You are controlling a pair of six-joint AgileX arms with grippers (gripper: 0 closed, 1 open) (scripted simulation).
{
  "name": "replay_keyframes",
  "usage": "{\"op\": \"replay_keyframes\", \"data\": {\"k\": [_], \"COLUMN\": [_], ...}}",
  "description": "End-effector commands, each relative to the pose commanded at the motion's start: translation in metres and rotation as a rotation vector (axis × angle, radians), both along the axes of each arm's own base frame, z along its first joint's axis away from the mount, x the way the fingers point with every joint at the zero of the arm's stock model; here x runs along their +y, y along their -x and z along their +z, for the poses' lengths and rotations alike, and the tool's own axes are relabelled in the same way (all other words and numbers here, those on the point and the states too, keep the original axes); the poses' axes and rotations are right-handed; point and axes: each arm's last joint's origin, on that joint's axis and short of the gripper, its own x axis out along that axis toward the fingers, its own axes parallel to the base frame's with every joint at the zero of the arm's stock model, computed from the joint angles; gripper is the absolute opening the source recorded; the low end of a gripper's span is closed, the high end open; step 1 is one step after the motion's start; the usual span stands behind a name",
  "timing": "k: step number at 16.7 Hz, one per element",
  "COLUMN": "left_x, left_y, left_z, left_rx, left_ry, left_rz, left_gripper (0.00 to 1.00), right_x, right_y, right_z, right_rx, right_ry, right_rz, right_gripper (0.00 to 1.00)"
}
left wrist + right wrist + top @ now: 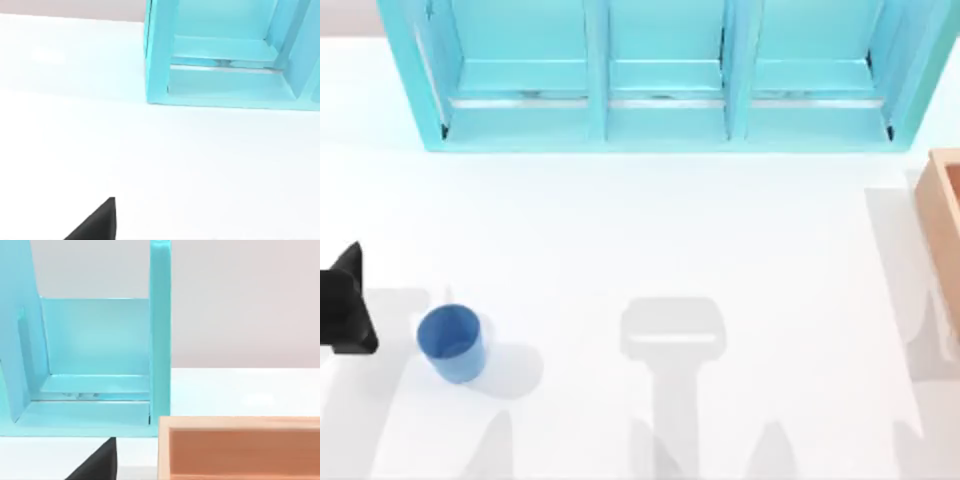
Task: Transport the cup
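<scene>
Over on the near-left part of the white desk (650, 230) sits the cup (451, 342), a plain little blue thing with no handle, standing upright with its open mouth facing up and throwing a soft shadow off to its right. Just left of it, right at the left edge of the top view, you can see a black chunk of the left tool (345, 305); it's close beside the cup but not touching it, and nothing is in its grip. Honestly I can't tell whether that tool is spread or pinched together, since so little of it pokes into the frame. Same story in the left wrist view, where a single black wedge of the left tool (95, 222) pokes in at the near edge over bare desk. Along the far side of the desk stands a big light-blue cabinet (665, 75) with three open compartments side by side, split by upright dividers, and each one has a low shelf board across it. At the far right edge of the desk there's a tan wooden box (945, 205), open on top, well apart from the cup. The right wrist view looks across the wooden box (240, 447) toward the end compartment of the cabinet (95, 355), with a black sliver of the right tool (97, 462) at the near edge; can't tell its state either. Grey arm shadows stripe the near part of the desk.
</scene>
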Motion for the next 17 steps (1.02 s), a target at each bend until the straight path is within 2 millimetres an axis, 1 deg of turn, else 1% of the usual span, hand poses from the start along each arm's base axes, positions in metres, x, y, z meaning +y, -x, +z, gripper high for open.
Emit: {"op": "replay_keyframes", "data": {"k": [2,4,7,9,13,15,17], "left_x": [-0.008,-0.020,-0.043,-0.060,-0.093,-0.106,-0.114], "left_y": [-0.017,-0.041,-0.080,-0.102,-0.139,-0.151,-0.158], "left_z": [0.016,0.026,0.031,0.031,0.026,0.021,0.019], "left_rx": [0.189,0.401,0.707,0.870,1.103,1.174,1.209], "left_ry": [0.015,0.014,-0.014,-0.042,-0.106,-0.133,-0.149], "left_rz": [-0.028,-0.047,-0.057,-0.052,-0.028,-0.016,-0.008], "left_gripper": [1.00,1.00,1.00,1.00,1.00,1.00,1.00], "right_x": [0.000,0.000,0.000,0.000,0.000,0.000,0.000], "right_y": [0.000,0.000,0.000,0.000,0.000,0.000,0.000], "right_z": [0.000,0.000,0.000,0.000,0.000,0.000,0.000], "right_rx": [0.000,0.000,0.000,0.000,0.000,0.000,0.000], "right_ry": [0.000,0.000,0.000,0.000,0.000,0.000,0.000], "right_rz": [0.000,0.000,0.000,0.000,0.000,0.000,0.000], "right_gripper": [1.00,1.00,1.00,1.00,1.00,1.00,1.00]}}
